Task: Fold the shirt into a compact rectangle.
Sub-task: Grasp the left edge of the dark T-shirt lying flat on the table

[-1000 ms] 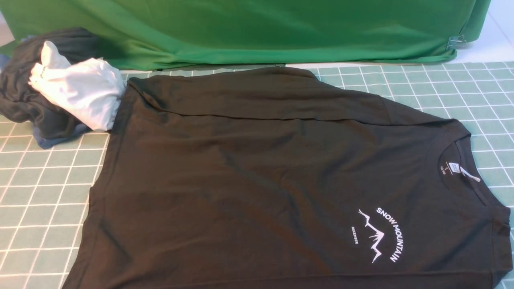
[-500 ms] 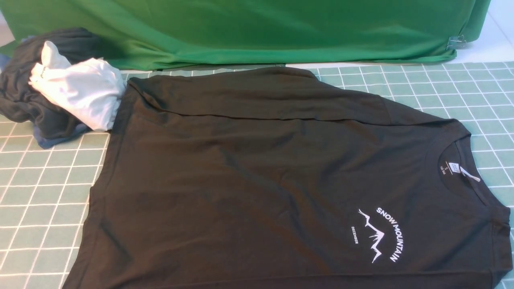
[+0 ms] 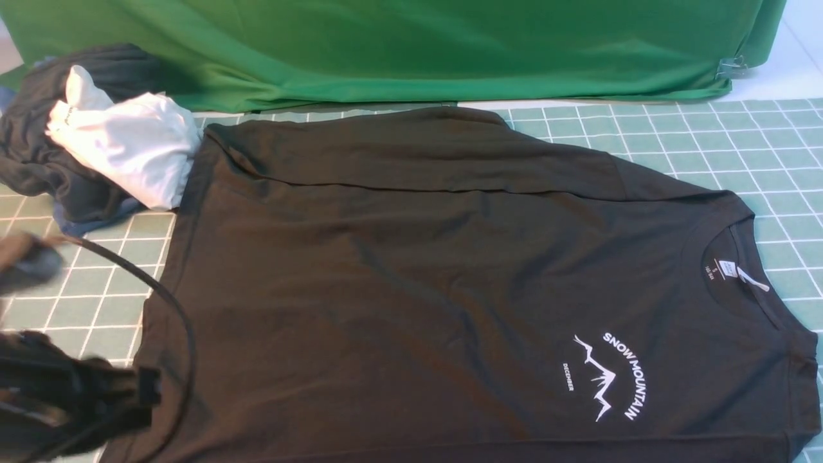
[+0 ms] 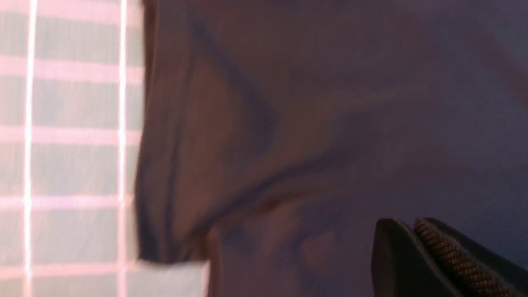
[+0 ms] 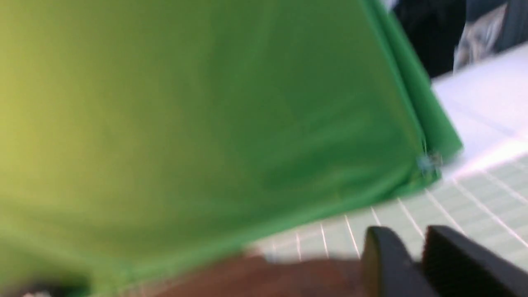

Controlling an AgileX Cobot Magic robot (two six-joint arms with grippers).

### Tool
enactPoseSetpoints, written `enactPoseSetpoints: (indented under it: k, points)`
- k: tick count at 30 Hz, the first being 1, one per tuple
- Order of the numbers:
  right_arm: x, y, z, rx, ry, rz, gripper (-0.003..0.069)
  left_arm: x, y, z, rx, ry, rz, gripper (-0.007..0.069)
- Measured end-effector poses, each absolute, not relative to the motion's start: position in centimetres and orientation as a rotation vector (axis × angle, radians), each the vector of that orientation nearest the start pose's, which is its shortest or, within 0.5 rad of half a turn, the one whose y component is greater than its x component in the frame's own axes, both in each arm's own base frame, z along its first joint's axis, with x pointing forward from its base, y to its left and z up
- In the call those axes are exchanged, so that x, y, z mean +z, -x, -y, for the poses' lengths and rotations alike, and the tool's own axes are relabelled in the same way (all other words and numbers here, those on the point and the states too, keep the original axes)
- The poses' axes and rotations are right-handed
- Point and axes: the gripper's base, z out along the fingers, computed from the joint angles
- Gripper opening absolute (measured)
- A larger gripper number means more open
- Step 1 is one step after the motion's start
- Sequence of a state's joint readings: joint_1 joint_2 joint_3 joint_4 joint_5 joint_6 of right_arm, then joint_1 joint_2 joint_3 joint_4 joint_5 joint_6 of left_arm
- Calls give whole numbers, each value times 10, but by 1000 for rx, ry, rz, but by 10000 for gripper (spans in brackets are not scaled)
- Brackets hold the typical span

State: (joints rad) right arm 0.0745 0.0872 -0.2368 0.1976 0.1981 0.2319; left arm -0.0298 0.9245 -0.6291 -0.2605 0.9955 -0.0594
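The dark brown-black shirt lies spread flat on the grid mat, neck to the right. Its white mountain print and neck label face up, and the far side is folded in along a long crease. My left gripper is a blurred shape at the lower left, by the shirt's hem corner. In the left wrist view the left gripper hangs shut and empty over the shirt. The right gripper looks shut and empty; a blurred strip of the shirt lies below it. It is out of the front view.
A small white garment lies on a dark grey garment at the far left, touching the shirt's corner. A green cloth hangs along the back, clipped at the right. The green grid mat borders the shirt. A black cable loops from the left arm.
My left arm and its cable have come into the front view at the lower left, beside the shirt's hem. The shirt has not moved.
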Motion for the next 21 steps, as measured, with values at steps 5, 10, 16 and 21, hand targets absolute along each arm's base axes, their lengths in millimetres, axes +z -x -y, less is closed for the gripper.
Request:
enactPoseSetpoints:
  k: [5,10,16,21]
  points:
    - [299,-73,-18,375,-79,-1843,27,227,-163,16,-195,158,-2992,15]
    - [305,-93,-25,349,21,-1993,25,208,-174,13,-137,134,-3096,15]
    - [302,-100,-30,379,41,-2043,25,199,-177,14,-125,88,-3137,15]
    - [304,-101,-30,384,38,-2024,27,182,-165,30,-105,-73,-3153,15]
